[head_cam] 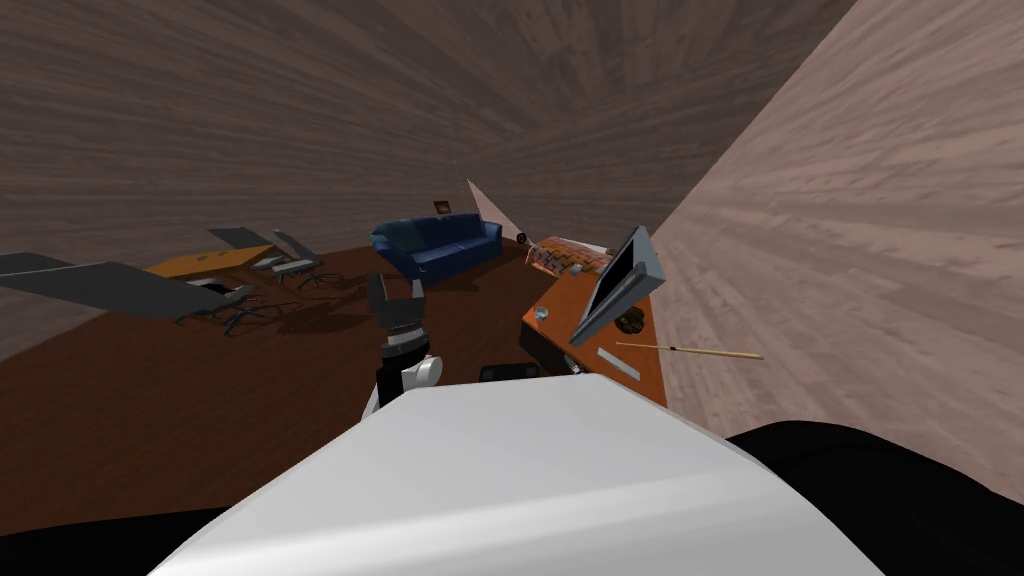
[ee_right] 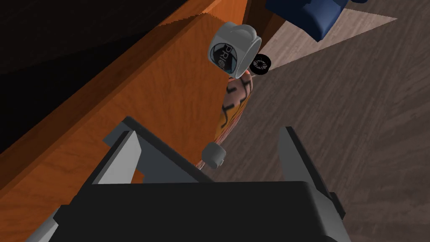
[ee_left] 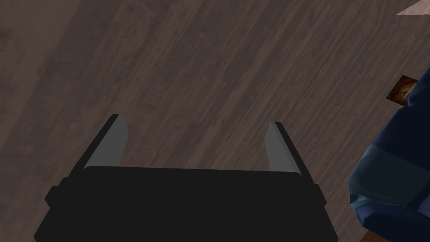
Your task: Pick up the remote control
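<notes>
Orange desk (head_cam: 562, 303): mug (ee_right: 233, 49) beyond right fingers (ee_right: 121, 161); head view, possibly remote (head_cam: 619, 362).

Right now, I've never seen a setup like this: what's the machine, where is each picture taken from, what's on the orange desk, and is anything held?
It is a two-armed robot in a simulated house. The wide picture comes from its head camera, looking down. The other two come from cameras on its hands, looking along each pincer. The left pincer is open, raised in front. The right pincer is open beside the orange wooden desk. On the desk stand a white mug with a dark logo and a grey flat screen; a flat light grey bar, probably the remote, lies at the near end. Nothing is held.
</notes>
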